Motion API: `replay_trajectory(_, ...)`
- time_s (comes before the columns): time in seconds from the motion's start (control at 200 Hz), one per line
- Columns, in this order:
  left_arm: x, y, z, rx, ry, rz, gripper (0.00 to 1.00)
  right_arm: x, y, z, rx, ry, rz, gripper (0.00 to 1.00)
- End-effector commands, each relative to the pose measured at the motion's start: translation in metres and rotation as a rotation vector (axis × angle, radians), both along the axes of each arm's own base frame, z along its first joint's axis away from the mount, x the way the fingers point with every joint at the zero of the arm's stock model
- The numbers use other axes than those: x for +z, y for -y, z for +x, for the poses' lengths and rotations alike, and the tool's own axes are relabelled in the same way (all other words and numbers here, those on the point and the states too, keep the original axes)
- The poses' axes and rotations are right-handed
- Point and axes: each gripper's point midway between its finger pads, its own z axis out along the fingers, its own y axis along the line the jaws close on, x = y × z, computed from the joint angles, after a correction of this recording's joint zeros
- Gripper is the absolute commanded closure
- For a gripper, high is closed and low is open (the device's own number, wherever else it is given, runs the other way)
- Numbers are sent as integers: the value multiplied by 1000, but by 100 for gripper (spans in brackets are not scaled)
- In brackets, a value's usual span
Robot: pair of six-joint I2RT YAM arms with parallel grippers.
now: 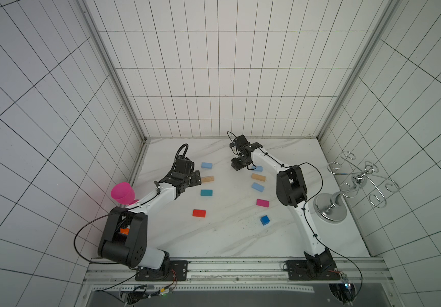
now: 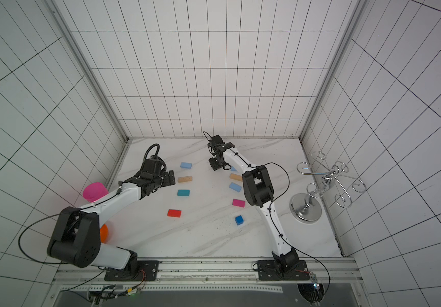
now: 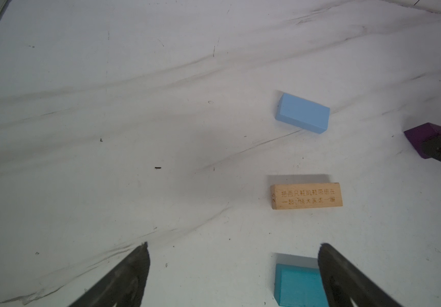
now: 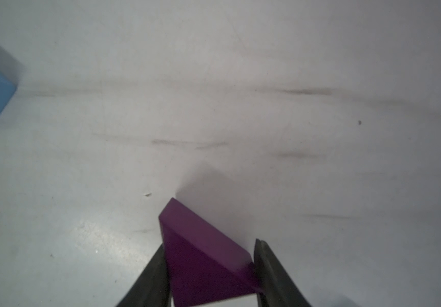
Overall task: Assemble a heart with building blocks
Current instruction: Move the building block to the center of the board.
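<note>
My right gripper (image 4: 209, 244) is shut on the purple triangle (image 4: 200, 255), just above the table at the back middle (image 1: 238, 166). The other building blocks lie apart in two loose columns. On the left are a light blue (image 1: 206, 165), a tan (image 1: 207, 179), a teal (image 1: 206, 192) and a red (image 1: 199, 213) block. On the right are a light blue (image 1: 258, 168), a tan (image 1: 258, 177), another light blue (image 1: 257, 187) and a magenta (image 1: 262, 203) block, then the blue cube (image 1: 265, 220). My left gripper (image 3: 234, 245) stands open and empty beside the left tan block (image 3: 306, 196).
A pink goblet (image 1: 122, 193) and an orange bowl (image 2: 104, 232) sit at the left edge behind my left arm. A chrome wire rack (image 1: 331, 210) stands at the right edge. Tiled walls close in the back and both sides.
</note>
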Motion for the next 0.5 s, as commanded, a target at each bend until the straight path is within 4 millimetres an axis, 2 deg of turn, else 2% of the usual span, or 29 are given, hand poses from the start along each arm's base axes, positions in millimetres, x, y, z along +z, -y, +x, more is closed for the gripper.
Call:
replay_trajectory(0.0, 2, -1, 1, 17, 19, -2, 3, -9, -9, -5, 24, -24, -3, 54)
replay_trajectory(0.12, 1, -1, 1, 20, 18, -5, 2, -9, -8, -6, 25, -25, -8, 52)
replay_trajectory(0.18, 0, -1, 1, 21, 18, -6, 2, -10, -7, -7, 24, -26, -12, 47)
replay_trajectory(0.36, -1, 0, 0, 23, 13, -12, 1, -11, -3, -10, 14, -33, -24, 0)
replay_trajectory(0.495, -2, 0, 0, 27, 13, -19, 1, -6, -1, -11, 11, -29, -23, 2)
